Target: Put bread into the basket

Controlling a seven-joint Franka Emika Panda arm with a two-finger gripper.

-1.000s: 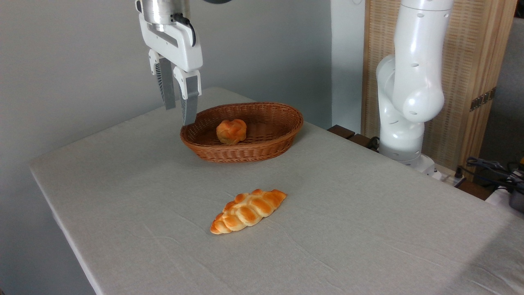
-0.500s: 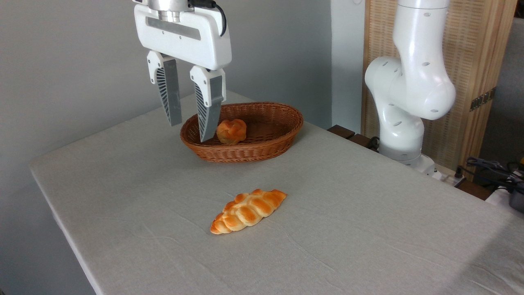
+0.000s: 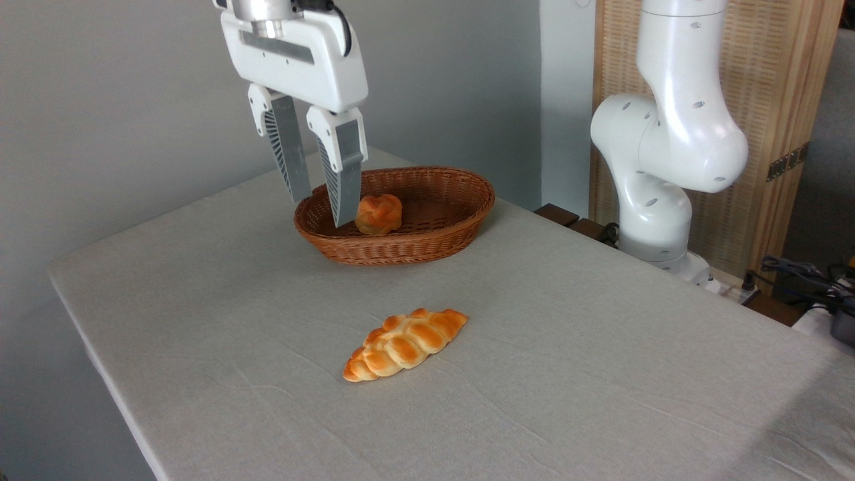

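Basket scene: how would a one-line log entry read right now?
gripper: open, empty, above basket left rim | bun: inside basket | braided loaf: on table

Plain grey wall behind table, evenly lit. Table covered with pale beige cloth, faintly creased, long edge running toward lower left. White pillar right of wall. Woven bamboo screen in light wood frame at far right. Dark cables at right edge, beside table. Soft daylight, gentle shadows.

Glossy white arm, grey ribbed fingers
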